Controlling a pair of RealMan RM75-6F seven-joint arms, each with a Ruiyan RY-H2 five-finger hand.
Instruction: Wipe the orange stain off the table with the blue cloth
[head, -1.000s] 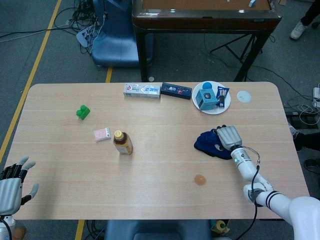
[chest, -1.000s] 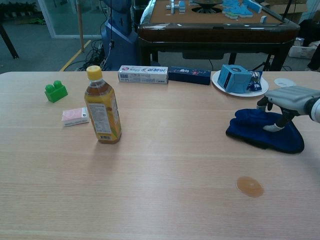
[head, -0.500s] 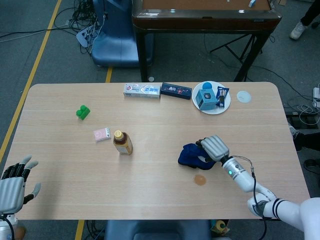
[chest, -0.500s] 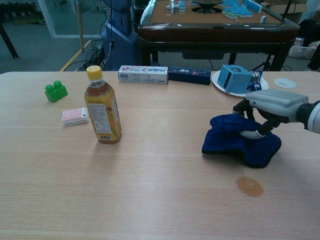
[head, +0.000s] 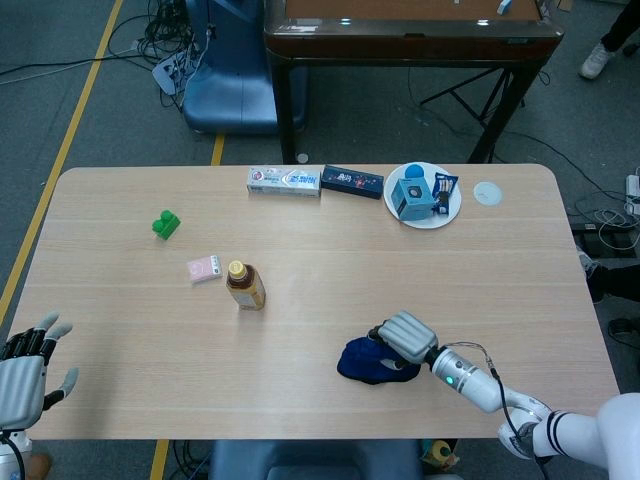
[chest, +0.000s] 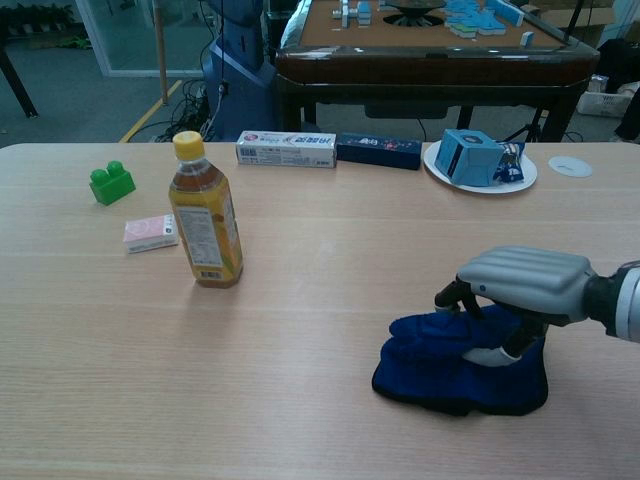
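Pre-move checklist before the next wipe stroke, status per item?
1. Cloth under hand: ok. The right hand presses on the blue cloth, fingers over its top.
2. Cloth flat on table: ok, though bunched into folds.
3. Stain covered: ok. No orange mark shows in either view; the cloth lies over its spot.
4. Stroke path: ok. The bottle and pink packet stand well to the left, the plate at the far edge.
5. Left hand: ok. Open, at the near left corner, apart from the work.
6. Table edge: not ok. The cloth lies close to the near edge in the head view.
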